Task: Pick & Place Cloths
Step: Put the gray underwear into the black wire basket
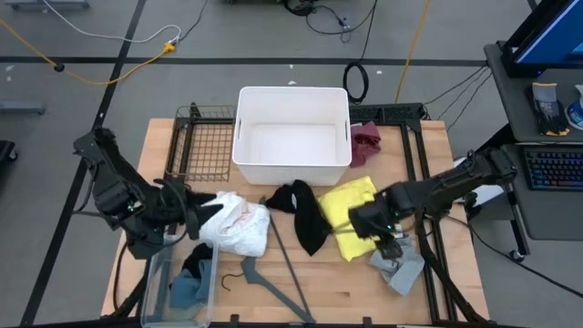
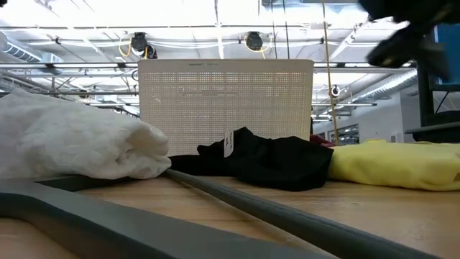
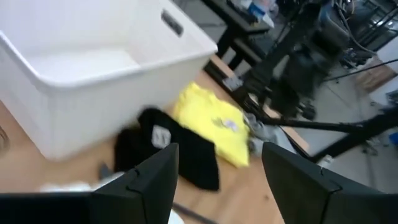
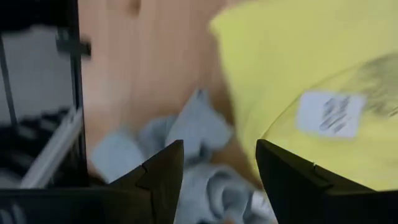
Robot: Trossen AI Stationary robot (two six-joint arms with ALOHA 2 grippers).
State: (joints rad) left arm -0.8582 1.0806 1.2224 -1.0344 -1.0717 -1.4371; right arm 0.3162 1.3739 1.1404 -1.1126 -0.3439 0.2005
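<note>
Right gripper [image 1: 387,239] sits lower right in the high view, over the grey cloth [image 1: 401,270] beside the yellow cloth [image 1: 351,217]; the left gripper [image 1: 202,215] is at the white cloth [image 1: 239,224], centre-left. Low view: white cloth left, black cloth [image 2: 273,160] centre, yellow right. Left wrist view: fingers [image 3: 155,180] spread, empty. Right wrist view: fingers [image 4: 161,177] spread over grey cloth, gripping nothing.
</note>
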